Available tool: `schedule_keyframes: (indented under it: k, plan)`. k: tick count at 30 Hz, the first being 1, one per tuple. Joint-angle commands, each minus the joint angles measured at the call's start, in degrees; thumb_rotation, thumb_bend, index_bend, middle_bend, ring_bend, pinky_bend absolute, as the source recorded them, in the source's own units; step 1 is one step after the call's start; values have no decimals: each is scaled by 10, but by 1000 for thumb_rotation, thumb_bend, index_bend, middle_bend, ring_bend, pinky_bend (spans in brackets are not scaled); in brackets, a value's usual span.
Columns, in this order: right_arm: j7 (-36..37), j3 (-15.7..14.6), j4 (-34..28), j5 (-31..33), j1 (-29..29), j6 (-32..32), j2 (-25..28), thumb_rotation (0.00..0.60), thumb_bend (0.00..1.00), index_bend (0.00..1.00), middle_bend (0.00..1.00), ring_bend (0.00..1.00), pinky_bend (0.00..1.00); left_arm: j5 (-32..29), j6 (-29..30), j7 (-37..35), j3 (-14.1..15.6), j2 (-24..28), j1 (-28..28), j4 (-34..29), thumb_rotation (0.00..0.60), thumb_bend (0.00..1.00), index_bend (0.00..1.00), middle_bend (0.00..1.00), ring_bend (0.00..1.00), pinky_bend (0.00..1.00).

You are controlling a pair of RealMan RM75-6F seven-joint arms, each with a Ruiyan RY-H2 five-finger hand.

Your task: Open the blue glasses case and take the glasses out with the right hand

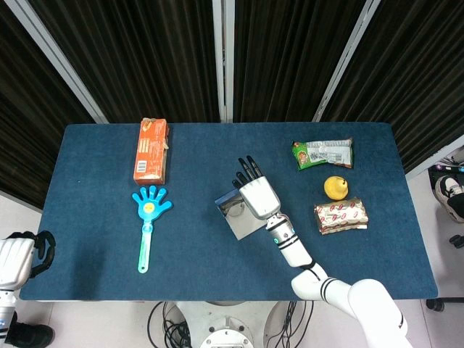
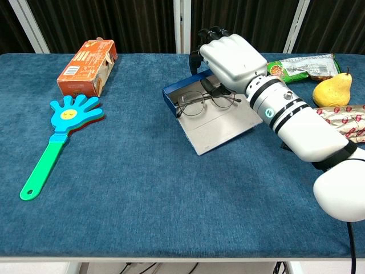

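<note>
The blue glasses case lies open at the table's middle, its silver lid flat towards the front. My right hand hovers over the case's far side and pinches the thin wire-framed glasses, which are still inside the case's blue tray. From the head view, the right hand covers the right part of the case. My left hand hangs off the table's front left corner, holding nothing, its fingers loosely curved.
An orange carton and a blue hand-shaped clapper lie to the left. To the right are a green snack packet, a yellow pear and a red-patterned packet.
</note>
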Motion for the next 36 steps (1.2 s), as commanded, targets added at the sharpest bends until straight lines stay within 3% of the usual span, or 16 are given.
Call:
schedule_keyframes:
  k: [1, 7, 18, 23, 27, 29, 32, 36]
  plan:
    - [0, 8, 5, 0, 2, -16, -5, 600, 498, 601, 331, 53, 0, 0, 0, 0, 0, 0, 0, 0, 600, 358, 688, 714, 554, 482]
    - [-7, -2, 61, -40, 0, 31, -25, 600, 520, 601, 329, 53, 0, 0, 1, 0, 0, 0, 0, 1, 600, 358, 687, 714, 554, 473]
    - [25, 12, 91, -51, -7, 49, -38, 600, 523, 601, 339, 53, 0, 0, 0, 0, 0, 1, 0, 0, 600, 358, 687, 714, 554, 473]
    - [32, 21, 64, -33, -7, -12, -32, 600, 524, 600, 333, 53, 0, 0, 0, 0, 0, 1, 0, -1, 600, 358, 688, 714, 554, 473]
    - [0, 48, 12, 5, 5, -89, -9, 600, 511, 577, 317, 53, 0, 0, 0, 1, 0, 0, 0, 0, 600, 358, 688, 714, 554, 473]
    - [-24, 63, -11, 26, 11, -119, 1, 600, 483, 505, 306, 46, 0, 0, 0, 1, 0, 0, 0, 0, 600, 358, 687, 714, 554, 473]
    - [-69, 83, -51, 60, 16, -160, 21, 600, 372, 255, 253, 9, 0, 0, -1, 0, 0, 0, 0, 0, 600, 358, 687, 714, 554, 473]
    - [-105, 96, -128, 86, 10, -175, 57, 600, 303, 45, 188, 0, 0, 0, -1, 0, 0, 1, 0, 0, 600, 358, 688, 714, 553, 473]
